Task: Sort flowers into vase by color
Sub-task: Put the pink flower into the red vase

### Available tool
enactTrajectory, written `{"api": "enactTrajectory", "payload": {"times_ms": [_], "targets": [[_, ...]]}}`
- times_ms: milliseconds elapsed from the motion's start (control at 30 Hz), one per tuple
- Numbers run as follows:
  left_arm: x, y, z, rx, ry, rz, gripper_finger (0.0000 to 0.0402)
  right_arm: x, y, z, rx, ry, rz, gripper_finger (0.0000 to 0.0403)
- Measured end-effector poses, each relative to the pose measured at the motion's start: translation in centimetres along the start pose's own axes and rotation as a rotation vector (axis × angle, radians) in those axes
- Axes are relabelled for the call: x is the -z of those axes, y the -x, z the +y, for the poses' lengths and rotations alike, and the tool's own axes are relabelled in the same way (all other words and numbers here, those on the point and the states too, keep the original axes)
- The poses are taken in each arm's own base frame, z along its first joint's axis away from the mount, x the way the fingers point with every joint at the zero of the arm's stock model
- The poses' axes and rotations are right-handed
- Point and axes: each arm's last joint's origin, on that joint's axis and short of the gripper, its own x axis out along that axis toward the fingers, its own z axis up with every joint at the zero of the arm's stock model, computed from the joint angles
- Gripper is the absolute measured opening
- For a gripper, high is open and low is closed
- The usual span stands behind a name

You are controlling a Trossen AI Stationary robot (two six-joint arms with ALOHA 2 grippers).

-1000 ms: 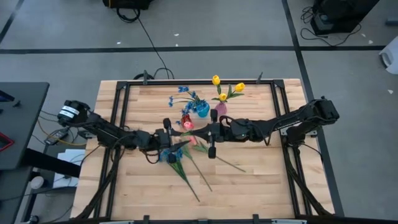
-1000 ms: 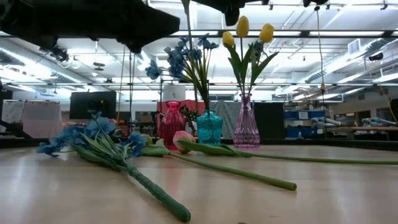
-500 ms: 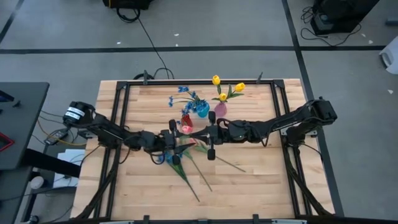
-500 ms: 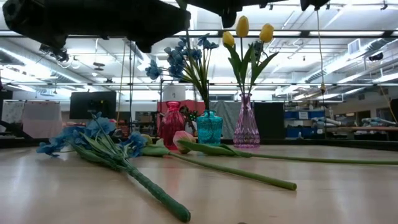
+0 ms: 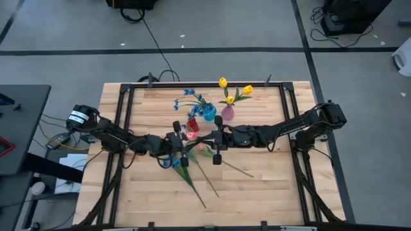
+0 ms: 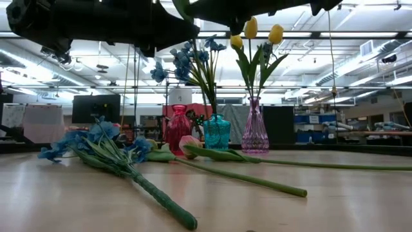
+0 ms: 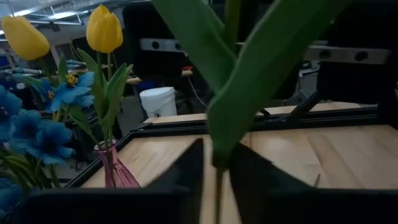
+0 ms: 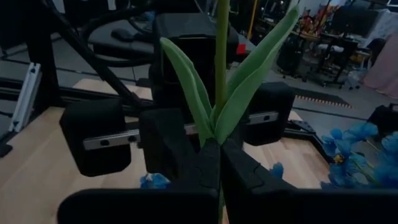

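A pink tulip (image 5: 191, 135) stands upright in the air between my two grippers, its green stem (image 8: 220, 74) and leaves rising past them. My right gripper (image 8: 219, 148) is shut on that stem, reaching in level from the table's right. My left gripper (image 7: 216, 163) faces it from the table's left, open by a narrow gap, one finger close on either side of the stem. A red vase (image 6: 178, 132), a teal vase (image 6: 217, 133) holding blue blossoms and a clear pink vase (image 6: 255, 134) holding yellow tulips stand behind. My right gripper pinches the tulip's stem just below where the leaves branch off (image 8: 219, 138), between its two fingers. The fingers come level from the table's right and lie across the stem. The tulip stands upright in the hold, head up, clear of the table.
A bunch of blue blossoms (image 6: 96, 145) lies on the table in front of the vases, its wrapped stem toward the near edge. Beside it lie two more pink tulips (image 6: 190, 145) with long green stems (image 6: 257, 182) running to the right. The near half of the table (image 5: 257, 192) is otherwise bare wood.
My left gripper has edged toward the table's right, up to the held tulip's stem. My right gripper has sunk slightly with the tulip, which stays upright.
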Motion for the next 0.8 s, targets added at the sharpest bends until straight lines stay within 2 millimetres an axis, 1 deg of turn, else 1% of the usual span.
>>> {"api": "enactTrajectory", "payload": {"times_ms": [67,100,200,267,433,567,667,800], "targets": [[0.1,-0.1,0.1,0.008,-0.002,0.001,0.0026,0.1,0.0,0.0,0.009,0.001,0.006,0.0016],[0.1,-0.1,0.2,0.015,-0.001,-0.001,0.0017,0.1,0.0,0.0,0.011,0.001,0.008,0.0021],[0.0,-0.1,0.2,0.012,-0.001,0.0,0.0016,0.0,0.1,0.0,0.009,0.001,0.007,0.005],[-0.3,0.1,0.4,0.0,-0.003,0.007,0.0016,-0.4,0.6,-0.2,0.007,0.004,0.02,0.0077],[-2.7,1.4,1.5,-0.007,-0.003,0.001,0.0016,-2.6,3.4,-0.9,0.036,-0.004,0.036,0.0137],[-4.6,3.0,2.7,-0.006,-0.011,0.018,0.0016,-3.2,5.5,-0.7,0.004,-0.01,0.087,0.016],[-5.5,4.0,3.5,-0.035,-0.016,0.038,0.0016,-2.3,6.7,-0.5,-0.011,-0.02,0.092,0.0163],[-6.7,5.2,4.3,-0.045,-0.002,0.022,0.0016,0.5,7.7,-0.5,-0.003,-0.059,0.093,0.016]]}}
